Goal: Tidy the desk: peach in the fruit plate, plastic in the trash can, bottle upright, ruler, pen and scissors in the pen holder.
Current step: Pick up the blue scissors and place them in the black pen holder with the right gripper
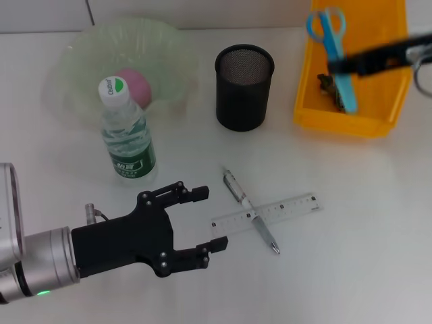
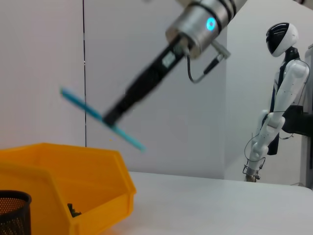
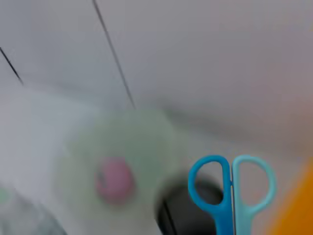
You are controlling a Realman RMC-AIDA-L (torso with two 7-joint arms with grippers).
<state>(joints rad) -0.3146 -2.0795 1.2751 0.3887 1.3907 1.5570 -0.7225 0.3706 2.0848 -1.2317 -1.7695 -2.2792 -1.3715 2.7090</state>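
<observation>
A: Right gripper (image 1: 339, 65) clamped on the blue scissors (image 1: 335, 47), mid-blade, over the orange bin (image 1: 351, 120).

B: We judge them stiff, light, slippery. Left gripper (image 1: 210, 219) agape beside the ruler (image 1: 290, 208).

Past the far edge of my table (image 1: 351, 202) stood a white humanoid robot (image 2: 276, 98) with a black face, idle against the pale wall (image 2: 44, 63), well apart from everything.

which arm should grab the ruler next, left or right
Left. The left gripper hovers with jaws open right beside the ruler, while the right gripper is over the yellow bin, shut on the scissors.
</observation>
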